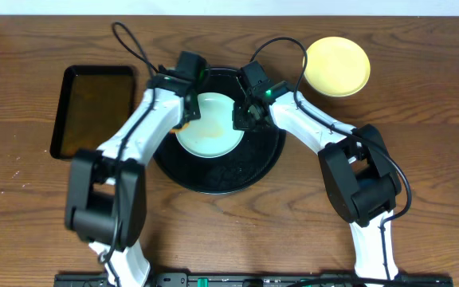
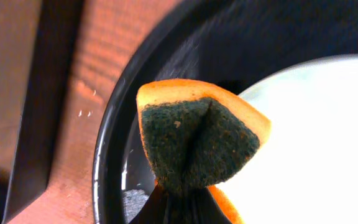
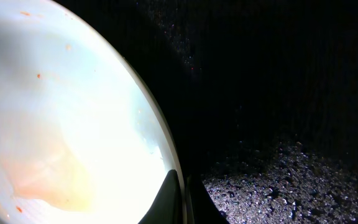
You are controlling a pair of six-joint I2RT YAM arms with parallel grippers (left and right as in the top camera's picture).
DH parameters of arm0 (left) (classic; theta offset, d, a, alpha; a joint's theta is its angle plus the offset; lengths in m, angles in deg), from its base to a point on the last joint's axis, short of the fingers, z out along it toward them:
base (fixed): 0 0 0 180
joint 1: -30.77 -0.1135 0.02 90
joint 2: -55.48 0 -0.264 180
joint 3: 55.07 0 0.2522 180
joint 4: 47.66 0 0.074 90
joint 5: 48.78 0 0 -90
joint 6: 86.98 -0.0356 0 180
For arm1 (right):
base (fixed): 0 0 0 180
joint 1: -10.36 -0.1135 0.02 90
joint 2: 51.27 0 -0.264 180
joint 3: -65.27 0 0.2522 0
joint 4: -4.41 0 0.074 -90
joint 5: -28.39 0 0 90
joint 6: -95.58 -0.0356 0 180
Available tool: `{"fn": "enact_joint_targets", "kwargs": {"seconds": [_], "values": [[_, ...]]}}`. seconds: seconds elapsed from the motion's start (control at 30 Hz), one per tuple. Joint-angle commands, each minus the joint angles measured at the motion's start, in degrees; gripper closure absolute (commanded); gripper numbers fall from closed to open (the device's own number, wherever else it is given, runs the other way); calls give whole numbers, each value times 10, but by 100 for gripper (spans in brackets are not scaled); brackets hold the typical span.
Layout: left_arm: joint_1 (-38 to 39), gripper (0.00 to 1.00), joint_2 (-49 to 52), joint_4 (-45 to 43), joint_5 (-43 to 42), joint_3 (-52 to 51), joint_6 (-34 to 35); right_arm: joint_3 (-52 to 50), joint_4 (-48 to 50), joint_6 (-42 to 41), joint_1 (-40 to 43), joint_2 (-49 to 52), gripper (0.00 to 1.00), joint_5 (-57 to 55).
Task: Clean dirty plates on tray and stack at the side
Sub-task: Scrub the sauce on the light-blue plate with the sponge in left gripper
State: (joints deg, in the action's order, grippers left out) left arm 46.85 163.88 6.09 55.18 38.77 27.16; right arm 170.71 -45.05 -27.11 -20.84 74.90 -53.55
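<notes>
A pale mint-blue plate (image 1: 209, 125) with a faint orange smear lies in the round black tray (image 1: 213, 179). My left gripper (image 1: 183, 121) is shut on an orange sponge with a dark green scrub face (image 2: 194, 140), held at the plate's left edge (image 2: 303, 143). My right gripper (image 1: 244, 116) is shut on the plate's right rim (image 3: 166, 163), one finger above and one below. The smear shows in the right wrist view (image 3: 48, 180). A pale yellow plate (image 1: 337, 66) lies on the table at the far right. Only one mint-blue plate is in view.
A rectangular black tray (image 1: 94, 108) lies on the wooden table to the left of the round tray; it holds nothing. Cables run from both arms over the back of the table.
</notes>
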Motion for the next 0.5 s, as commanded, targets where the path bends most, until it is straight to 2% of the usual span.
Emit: {"fn": "enact_joint_targets", "kwargs": {"seconds": [0.0,0.13,0.17,0.27,0.37,0.47], "values": [[0,93,-5,-24,-111,-3,6,0,-7,-7,9,15,99,-35],[1,93,23,-79,-262,-16,7,0,-7,-7,8,15,99,-35],[2,93,30,-85,-277,-16,12,0,-7,-7,8,15,99,-35],[8,93,68,-90,-297,-16,47,0,-7,-7,8,15,99,-35],[9,93,95,-89,-330,-16,47,0,-10,-7,8,15,99,-35],[6,92,105,-71,-314,-16,40,0,-11,-7,8,15,99,-35]]}}
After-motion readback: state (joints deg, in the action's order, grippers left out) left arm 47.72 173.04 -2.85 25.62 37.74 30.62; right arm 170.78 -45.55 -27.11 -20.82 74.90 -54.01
